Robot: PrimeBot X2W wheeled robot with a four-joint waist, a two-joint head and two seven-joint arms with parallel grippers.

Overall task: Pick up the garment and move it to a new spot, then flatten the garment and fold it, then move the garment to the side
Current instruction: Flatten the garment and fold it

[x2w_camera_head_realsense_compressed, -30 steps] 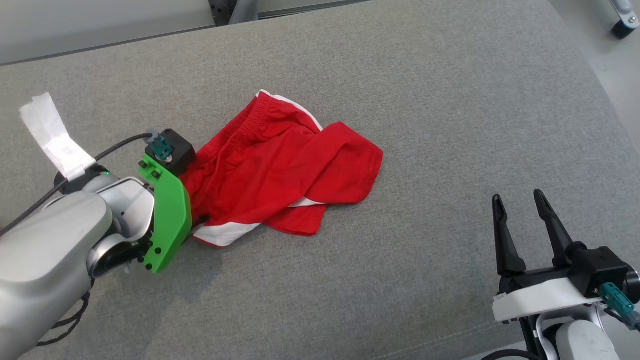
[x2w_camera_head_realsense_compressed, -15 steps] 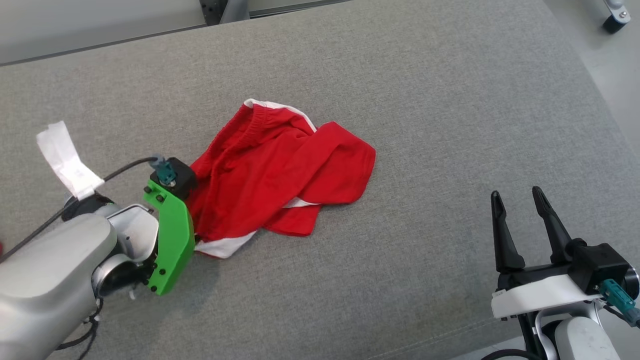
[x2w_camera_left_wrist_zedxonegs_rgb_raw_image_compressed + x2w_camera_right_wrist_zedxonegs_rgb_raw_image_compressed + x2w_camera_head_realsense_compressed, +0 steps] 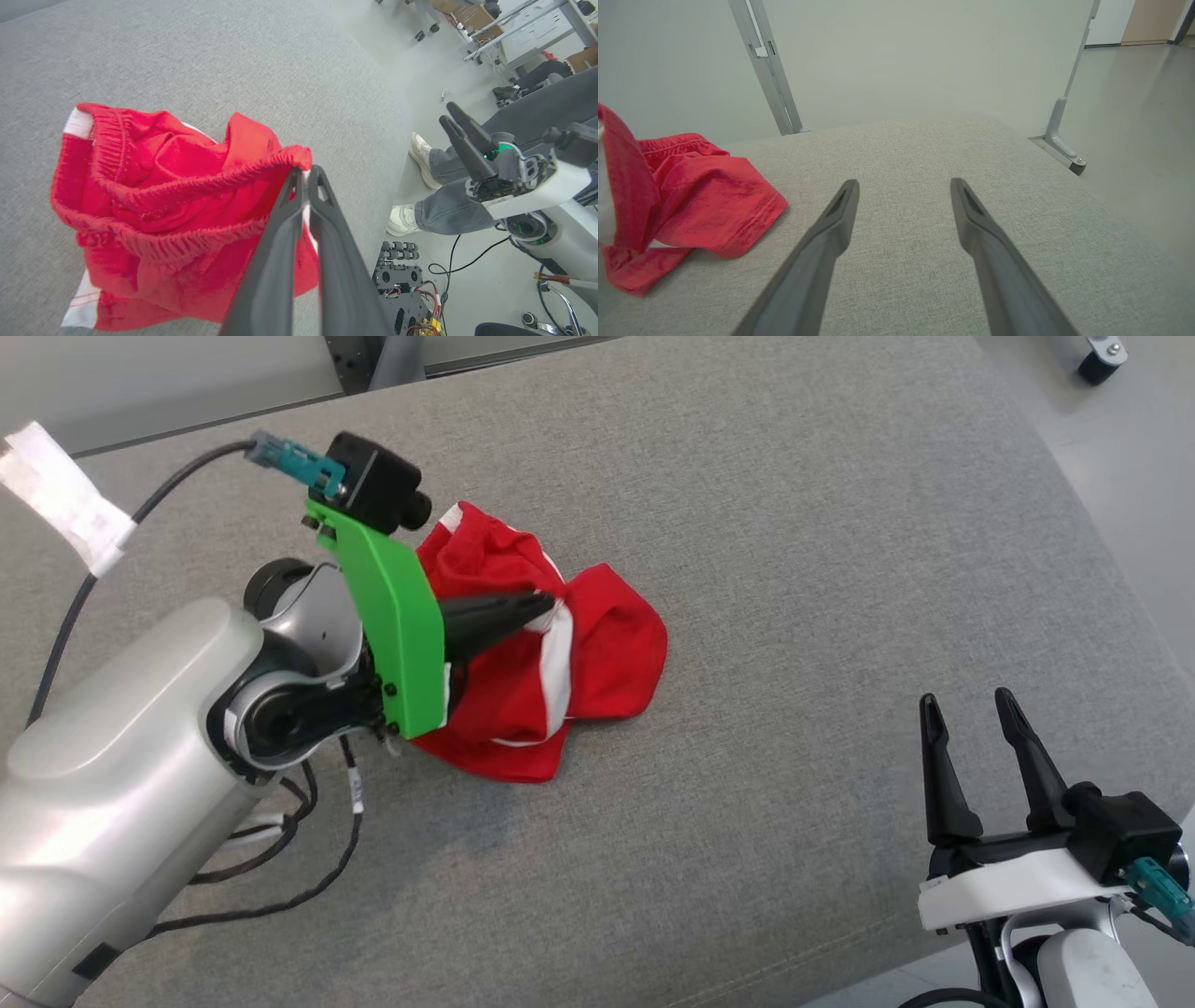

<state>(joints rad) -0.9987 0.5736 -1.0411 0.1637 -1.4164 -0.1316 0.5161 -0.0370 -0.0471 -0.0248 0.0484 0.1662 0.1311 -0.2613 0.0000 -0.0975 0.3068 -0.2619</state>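
Observation:
The garment [image 3: 597,653] is a pair of red shorts with white side stripes, bunched on the grey cushion. My left gripper [image 3: 540,603] is shut on its elastic waistband and holds that edge lifted, while the rest still drapes onto the cushion. In the left wrist view the two dark fingers meet at the waistband [image 3: 303,172] of the garment [image 3: 154,200]. My right gripper [image 3: 966,709] stands open at the lower right, well away from the cloth. The right wrist view has its gripper [image 3: 903,186] empty over bare cushion, with the garment [image 3: 691,196] at the left.
The grey fabric cushion [image 3: 794,569] spreads to the right and front of the garment. Its right edge drops to the floor [image 3: 1139,448]. A person's legs and white shoes [image 3: 420,149] stand beside the surface. Loose black cables [image 3: 280,859] hang under my left arm.
My left gripper has shut on the waistband and risen, pulling the garment's left side up and bunching it. The head camera has shifted a little. The right gripper has stayed put.

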